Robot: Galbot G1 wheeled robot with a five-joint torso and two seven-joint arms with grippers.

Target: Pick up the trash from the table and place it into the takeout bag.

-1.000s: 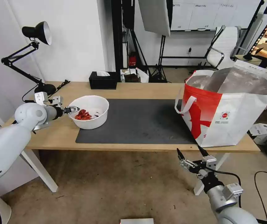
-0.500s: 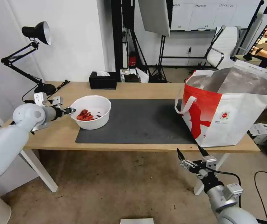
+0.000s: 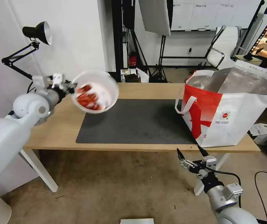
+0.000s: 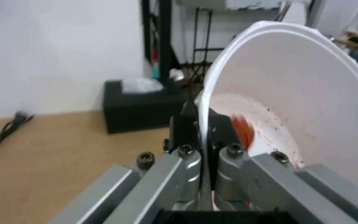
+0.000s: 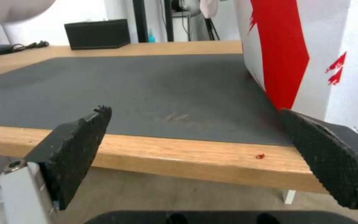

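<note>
studio-like lab: light stands [image 3: 162,56], whiteboard [image 3: 208,14], office chair [image 3: 225,46]

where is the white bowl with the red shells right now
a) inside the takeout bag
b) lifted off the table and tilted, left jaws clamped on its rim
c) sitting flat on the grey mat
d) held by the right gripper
b: the white bowl hangs tilted above the table, its rim pinched by the left gripper.

A second ago the white bowl [image 3: 95,91] sat on the bench [image 3: 62,124] at the left end of the dark mat [image 3: 133,124]. Now the left claw [image 3: 71,88], pinched on its rim, has lifted it clear of the bench and tipped it, so the red shells [image 3: 88,99] have slid toward the lower side.
</note>
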